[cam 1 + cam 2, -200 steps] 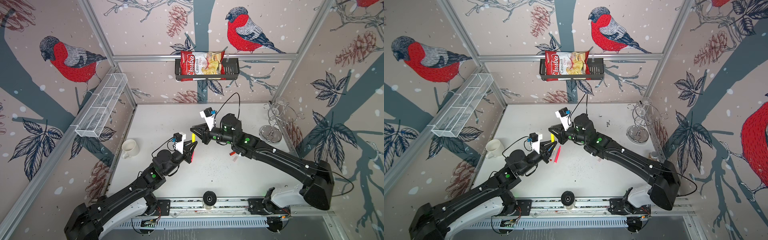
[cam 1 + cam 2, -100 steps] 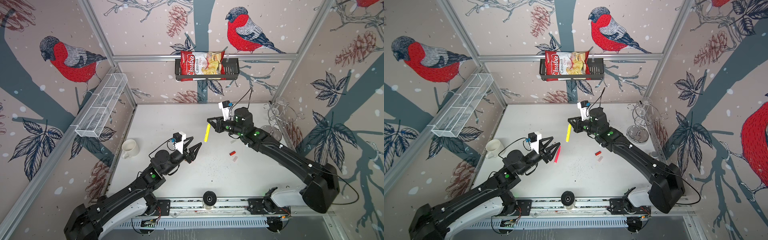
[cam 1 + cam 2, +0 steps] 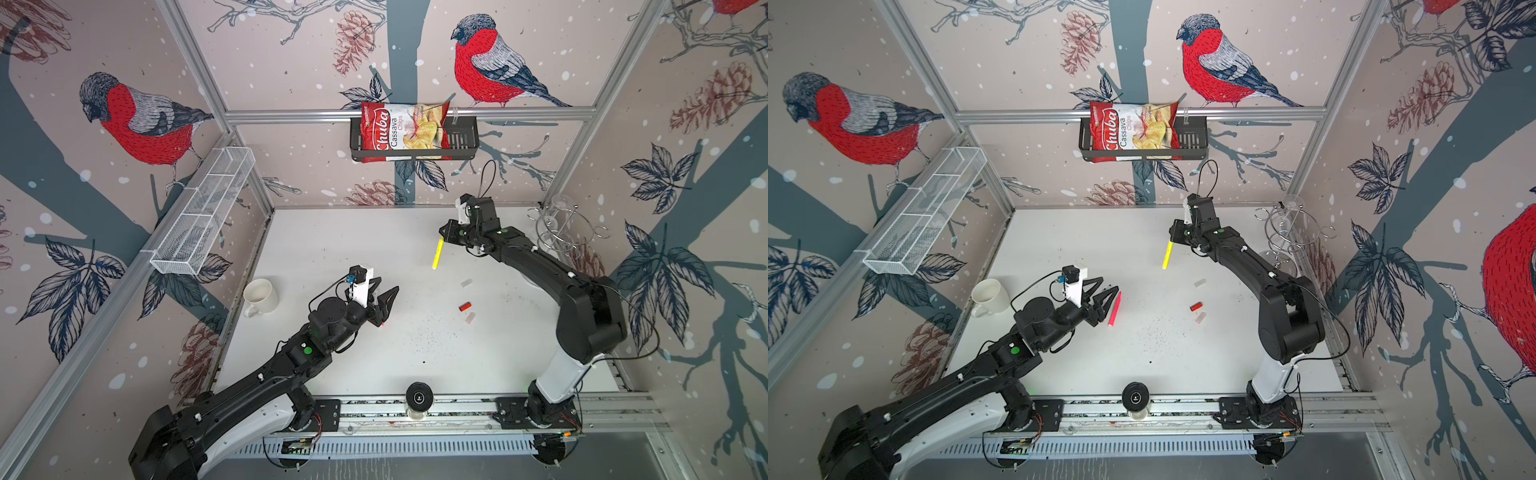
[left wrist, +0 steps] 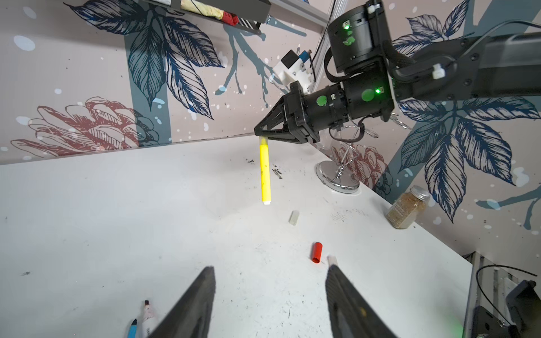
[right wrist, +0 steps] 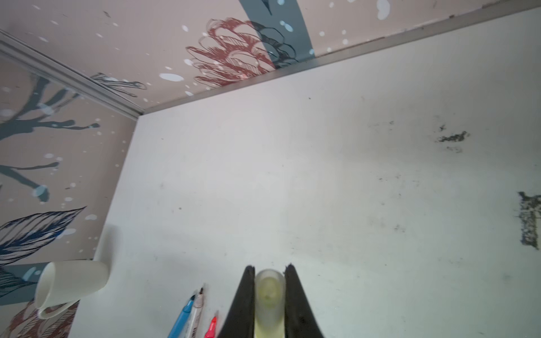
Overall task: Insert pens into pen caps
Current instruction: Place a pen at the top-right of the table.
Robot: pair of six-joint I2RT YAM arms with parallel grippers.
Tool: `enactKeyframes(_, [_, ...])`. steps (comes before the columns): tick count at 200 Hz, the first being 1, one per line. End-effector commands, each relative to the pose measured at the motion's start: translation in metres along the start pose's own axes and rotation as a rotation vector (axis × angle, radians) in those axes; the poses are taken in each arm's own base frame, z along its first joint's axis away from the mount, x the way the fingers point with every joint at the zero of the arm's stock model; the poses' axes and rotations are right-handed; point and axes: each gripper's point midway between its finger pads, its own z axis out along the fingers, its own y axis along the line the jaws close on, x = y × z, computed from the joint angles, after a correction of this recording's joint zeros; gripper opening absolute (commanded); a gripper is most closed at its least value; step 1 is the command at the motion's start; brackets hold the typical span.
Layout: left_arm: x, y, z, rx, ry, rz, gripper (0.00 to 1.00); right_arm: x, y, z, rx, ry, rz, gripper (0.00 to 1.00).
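Observation:
My right gripper [image 3: 441,237] [image 5: 269,270] is shut on the translucent cap end of the yellow pen [image 3: 437,254] [image 3: 1167,255] [image 4: 265,172], which hangs down above the table's back right. At mid-table my left gripper [image 3: 388,289] [image 4: 270,272] is open and holds nothing. The pink pen [image 3: 1114,309] lies beside it. A blue pen [image 5: 183,319] and a white pen [image 5: 196,310] lie together on the table. A red cap [image 3: 464,306] [image 4: 316,252] lies between two translucent caps [image 3: 466,283] [image 3: 469,318], to the right of my left gripper.
A white mug [image 3: 259,296] stands upright at the table's left edge. A chrome glass rack [image 3: 557,232] stands in the back right corner, a spice jar [image 4: 407,207] by the right wall. A chips basket [image 3: 415,141] hangs on the back wall.
My left gripper has opened and let go of the yellow pen. The right arm has carried that pen away toward the back right.

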Motion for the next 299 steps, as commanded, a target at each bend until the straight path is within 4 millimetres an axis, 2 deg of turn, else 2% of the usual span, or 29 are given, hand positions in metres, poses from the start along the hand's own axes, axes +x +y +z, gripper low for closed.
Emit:
enactKeyframes(1, [-0.006, 0.003, 0.000, -0.019, -0.010, 0.004, 0.60, 0.006, -0.018, 0.018, 0.078, 0.074, -0.022, 0.00])
enactKeyframes(39, [-0.003, 0.006, 0.000, -0.034, -0.006, 0.008, 0.60, 0.011, -0.047, 0.057, 0.138, 0.158, -0.009, 0.00])
enactKeyframes(82, [0.000, 0.007, 0.002, -0.040, 0.004, 0.014, 0.60, 0.004, -0.089, 0.081, 0.169, 0.190, 0.061, 0.00])
enactKeyframes(140, [0.000, 0.007, 0.002, -0.043, 0.007, 0.014, 0.60, -0.002, -0.134, 0.098, 0.266, 0.215, 0.111, 0.02])
enactKeyframes(189, [-0.001, 0.008, 0.001, -0.046, 0.007, 0.013, 0.60, -0.001, -0.170, 0.103, 0.350, 0.211, 0.167, 0.10])
enactKeyframes(242, [-0.008, 0.008, -0.001, -0.052, -0.007, 0.021, 0.60, -0.002, -0.182, 0.108, 0.363, 0.211, 0.193, 0.22])
enactKeyframes(299, [-0.011, 0.008, -0.001, -0.057, -0.006, 0.027, 0.60, -0.010, -0.181, 0.102, 0.376, 0.183, 0.204, 0.34])
